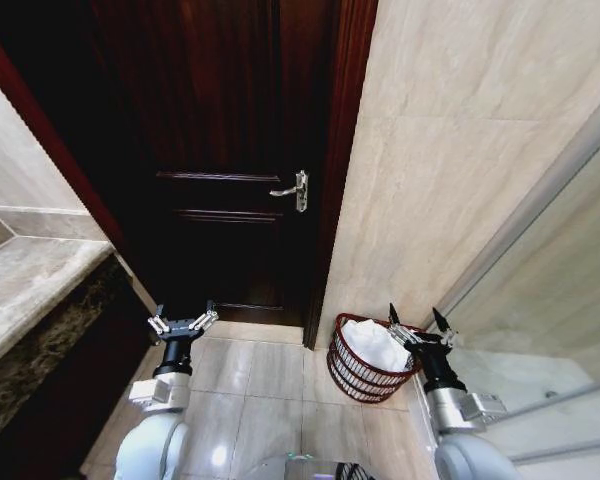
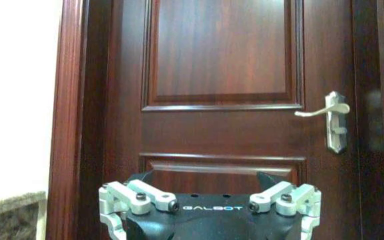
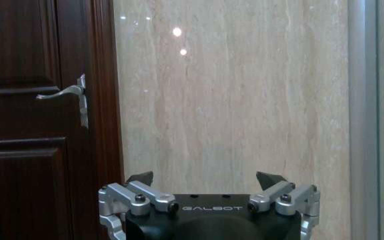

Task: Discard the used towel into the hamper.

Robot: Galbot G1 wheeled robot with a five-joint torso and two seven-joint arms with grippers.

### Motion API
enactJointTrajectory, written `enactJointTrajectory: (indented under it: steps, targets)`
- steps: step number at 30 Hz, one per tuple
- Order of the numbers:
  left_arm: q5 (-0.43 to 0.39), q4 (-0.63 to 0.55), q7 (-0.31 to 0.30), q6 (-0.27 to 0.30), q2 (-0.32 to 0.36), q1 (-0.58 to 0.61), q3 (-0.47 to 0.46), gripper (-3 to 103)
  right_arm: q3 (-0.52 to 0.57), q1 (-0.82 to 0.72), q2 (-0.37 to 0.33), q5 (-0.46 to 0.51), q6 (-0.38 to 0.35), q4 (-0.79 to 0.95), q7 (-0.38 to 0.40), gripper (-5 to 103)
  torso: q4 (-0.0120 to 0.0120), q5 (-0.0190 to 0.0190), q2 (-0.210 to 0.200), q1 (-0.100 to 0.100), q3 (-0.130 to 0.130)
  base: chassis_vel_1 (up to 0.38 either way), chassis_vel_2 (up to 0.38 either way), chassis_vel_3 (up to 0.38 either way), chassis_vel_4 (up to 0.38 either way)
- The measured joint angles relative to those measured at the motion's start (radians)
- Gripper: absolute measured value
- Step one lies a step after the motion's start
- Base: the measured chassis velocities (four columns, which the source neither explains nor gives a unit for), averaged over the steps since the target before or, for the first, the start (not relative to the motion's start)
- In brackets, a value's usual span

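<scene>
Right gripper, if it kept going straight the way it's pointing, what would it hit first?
Probably the beige tiled wall: the right gripper, fingers open, faces it squarely in its wrist view, with nothing visible between. The head view suggests it would pass above the hamper, though depth is unclear.

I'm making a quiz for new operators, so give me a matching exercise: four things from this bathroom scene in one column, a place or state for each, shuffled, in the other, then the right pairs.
Things:
1. towel
2. hamper
3. left gripper
4. door handle

Places or states:
A. on the tiled floor at the foot of the beige wall, beside the door frame
B. open, held up in front of the dark door
C. white, bunched inside the basket
D. silver lever, on the dark wooden door

Pairs: 1-C, 2-A, 3-B, 4-D
</scene>
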Motion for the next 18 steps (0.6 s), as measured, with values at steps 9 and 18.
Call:
enactJointTrajectory:
  steps: [9, 18]
  targets:
    - [0.022, -0.032, -0.081, 0.06, 0.011, -0.001, 0.038, 100, 0.012, -0.008, -0.003, -0.005, -0.003, 0.009, 0.006, 100, 0.0, 0.0, 0.041, 0.019, 0.022, 0.0, 0.0, 0.0, 0.0]
    - [0.007, -0.042, -0.029, 0.032, 0.037, 0.015, 0.026, 100, 0.008, -0.018, 0.002, -0.015, -0.035, 0.032, 0.011, 100, 0.0, 0.0001, 0.085, 0.038, 0.047, 0.0, 0.0, 0.0, 0.0]
